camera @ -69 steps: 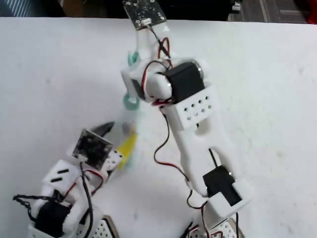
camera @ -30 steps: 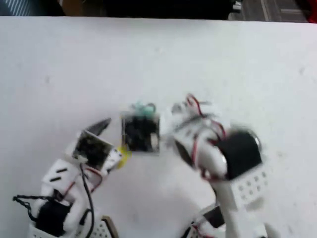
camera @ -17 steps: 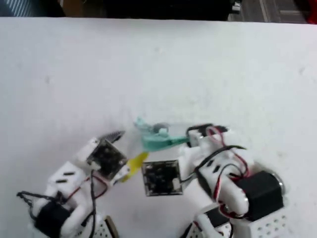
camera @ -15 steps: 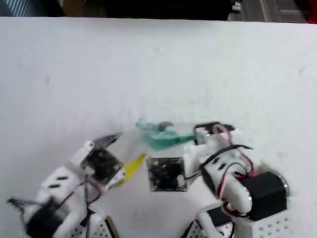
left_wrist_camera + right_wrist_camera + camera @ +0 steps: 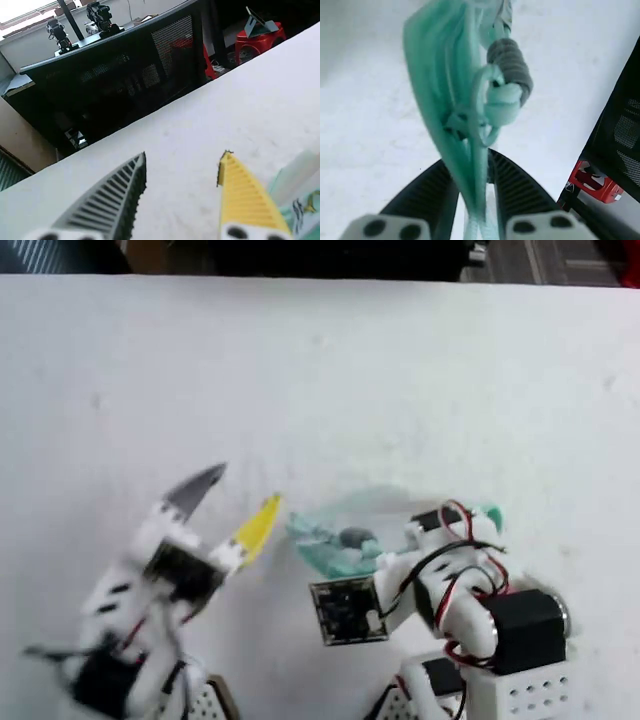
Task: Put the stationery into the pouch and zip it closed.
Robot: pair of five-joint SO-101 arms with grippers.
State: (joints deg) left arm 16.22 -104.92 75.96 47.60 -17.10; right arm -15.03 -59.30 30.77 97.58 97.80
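Pouch [image 5: 440,90] pinched between right fingers [image 5: 516,192], apparently off table.

White arms [image 5: 452,592], red cables [image 5: 462,530]; left claw [image 5: 243,487] grey-yellow.

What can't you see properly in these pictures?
Inside the pouch, right wrist view: its bunched folds hide any contents.
Its zip, high view: too small to tell open or shut.
Most of it, left wrist view: cut off by the picture edge.
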